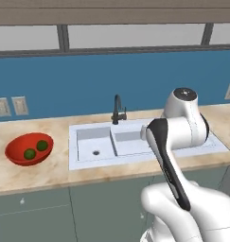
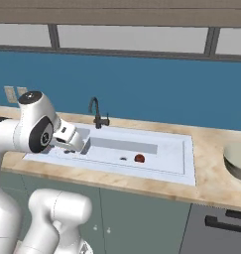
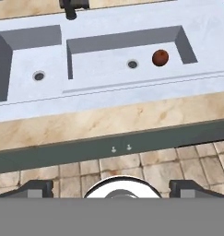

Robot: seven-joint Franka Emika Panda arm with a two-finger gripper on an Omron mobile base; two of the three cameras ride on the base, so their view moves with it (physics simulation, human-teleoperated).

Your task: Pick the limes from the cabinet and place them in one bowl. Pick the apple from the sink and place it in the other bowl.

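Two limes lie side by side in the red bowl on the counter, left of the sink. The dark red apple rests in the right basin near the drain, and the hand view shows the apple too. A pale grey bowl stands on the counter right of the sink. My gripper is open and holds nothing. It hovers in front of the counter edge, above the floor, looking at the sink. The cabinet is in view.
A black faucet stands behind the sink. Wall outlets sit on the blue backsplash. Grey-green base cupboard doors run below the counter, with tiled floor under them. A dark appliance handle is at lower right.
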